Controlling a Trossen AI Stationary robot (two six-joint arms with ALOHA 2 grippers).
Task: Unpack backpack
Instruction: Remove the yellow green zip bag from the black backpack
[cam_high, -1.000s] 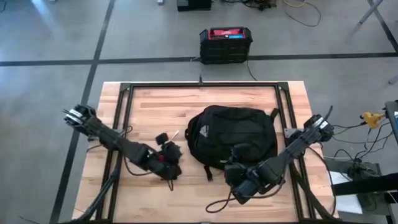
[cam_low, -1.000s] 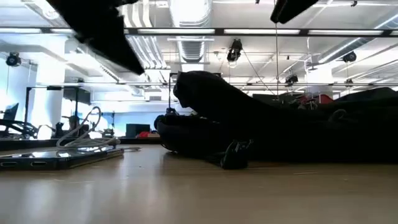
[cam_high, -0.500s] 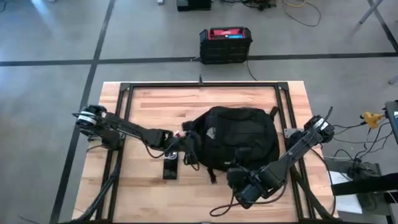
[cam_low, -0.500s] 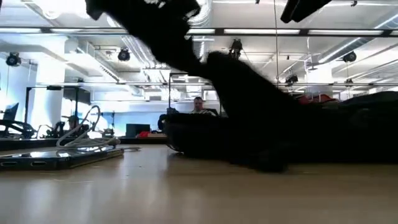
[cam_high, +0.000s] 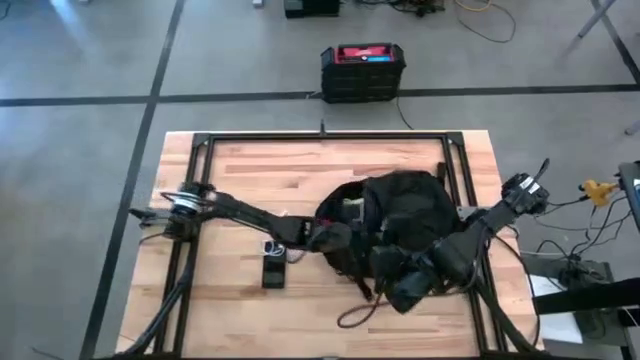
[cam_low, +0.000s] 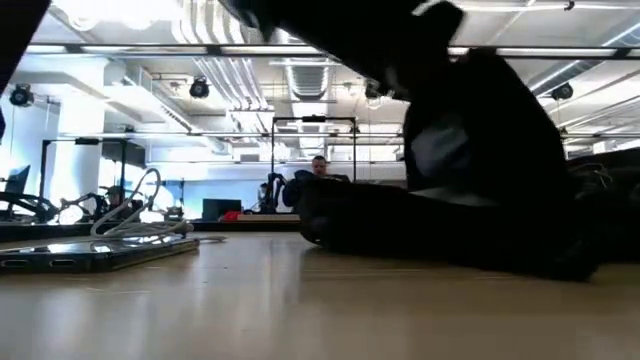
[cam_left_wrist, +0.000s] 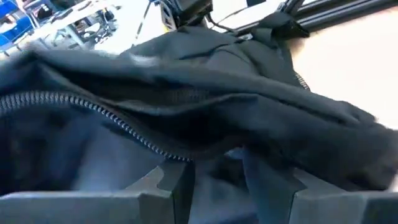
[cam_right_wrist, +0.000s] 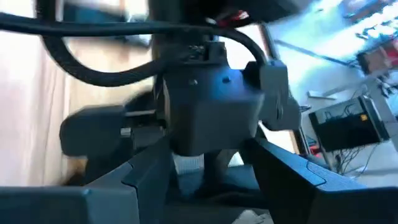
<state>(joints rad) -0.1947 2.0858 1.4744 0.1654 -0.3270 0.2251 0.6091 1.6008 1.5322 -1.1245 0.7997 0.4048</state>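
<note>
Inside, left gripper (cam_left_wrist: 214, 180) jaws parted, pushed into unzipped mouth of backpack (cam_high: 400, 215), zipper teeth (cam_left_wrist: 93, 112) curving just above fingers. Right gripper (cam_high: 385, 272) at pack's near edge; jaw state cannot tell. Backpack lies crumpled on right half of wooden table (cam_high: 250, 170), strap (cam_high: 355, 315) looping toward front edge. Small dark flat device (cam_high: 273, 272) on table beside left arm. Black box with red top (cam_high: 362, 70) on floor beyond table.

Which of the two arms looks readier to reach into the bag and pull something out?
Probably the left. Its gripper is at the backpack's unzipped mouth, fingers spread, facing inside. The right gripper sits at the bag's near edge, seemingly holding it.
</note>
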